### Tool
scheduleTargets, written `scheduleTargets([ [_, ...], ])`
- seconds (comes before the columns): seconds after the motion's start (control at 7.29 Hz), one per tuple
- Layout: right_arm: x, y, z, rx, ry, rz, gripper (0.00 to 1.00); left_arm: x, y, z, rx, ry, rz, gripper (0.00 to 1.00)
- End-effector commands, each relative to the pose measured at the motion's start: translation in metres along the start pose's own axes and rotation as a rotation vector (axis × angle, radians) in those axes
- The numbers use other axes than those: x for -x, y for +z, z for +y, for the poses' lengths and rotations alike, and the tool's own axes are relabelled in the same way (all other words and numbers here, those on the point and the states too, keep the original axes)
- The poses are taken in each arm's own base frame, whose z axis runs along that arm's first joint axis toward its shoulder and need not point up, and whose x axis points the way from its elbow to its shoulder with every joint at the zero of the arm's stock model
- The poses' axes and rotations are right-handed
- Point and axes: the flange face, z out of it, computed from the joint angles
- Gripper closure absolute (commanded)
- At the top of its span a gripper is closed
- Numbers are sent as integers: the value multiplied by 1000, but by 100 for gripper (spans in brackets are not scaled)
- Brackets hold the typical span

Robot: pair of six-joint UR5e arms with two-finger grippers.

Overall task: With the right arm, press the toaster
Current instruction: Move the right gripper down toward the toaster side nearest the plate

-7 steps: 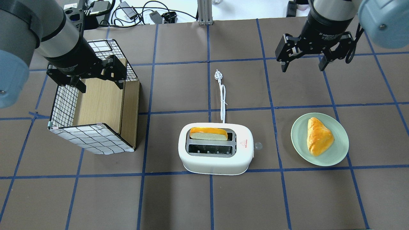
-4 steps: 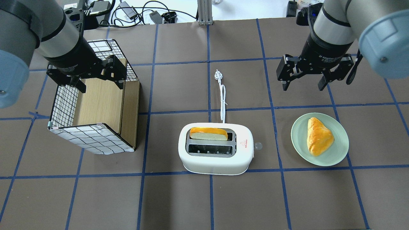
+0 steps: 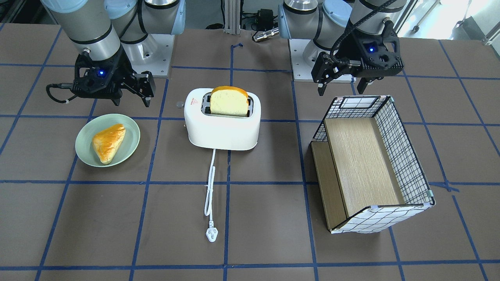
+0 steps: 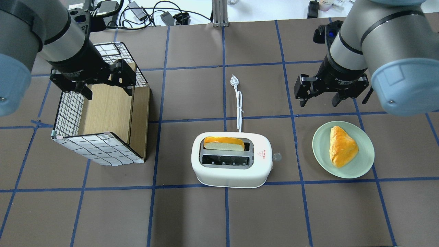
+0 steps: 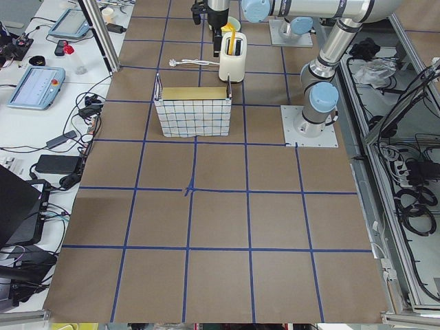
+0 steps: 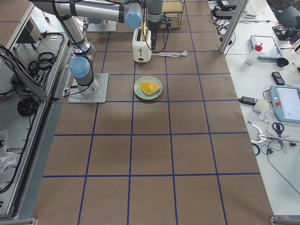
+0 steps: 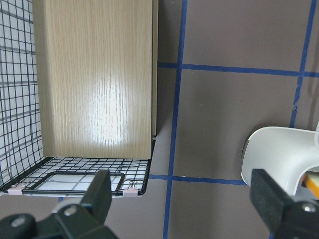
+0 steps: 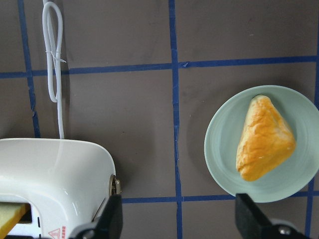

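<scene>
The white two-slot toaster (image 4: 231, 171) stands mid-table with a slice of bread (image 4: 224, 143) upright in its far slot. It also shows in the front view (image 3: 222, 128) and the right wrist view (image 8: 55, 169). Its lever knob (image 4: 277, 157) sticks out of the right end, and its cord (image 4: 239, 106) runs away to a plug (image 4: 234, 81). My right gripper (image 4: 319, 99) is open and empty. It hangs beyond and to the right of the toaster, just past the plate, and touches neither. My left gripper (image 4: 108, 92) is open and empty over the wire basket.
A green plate (image 4: 319, 151) with a golden pastry (image 4: 341, 145) lies right of the toaster, under the right arm. A wire-grid basket with a wooden floor (image 4: 96, 149) lies on its side at the left. Cables and gear lie past the table's far edge.
My right arm has come nearer and slightly left, from the far right of the table to just beyond the plate, still open. The left arm and the toaster have not moved.
</scene>
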Motion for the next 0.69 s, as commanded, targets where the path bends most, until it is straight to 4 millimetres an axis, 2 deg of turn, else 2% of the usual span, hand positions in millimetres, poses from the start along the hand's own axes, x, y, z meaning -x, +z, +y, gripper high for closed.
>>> scheduleTargets([
  [0.0,7,31,15,142,7,-79,98,0,0,0,0,0,0,0],
  [0.27,17,40,15,170,14,-190,100,0,0,0,0,0,0,0],
  [0.55,18,53,10,200,-11,-229,100,0,1,0,1,0,0,0],
])
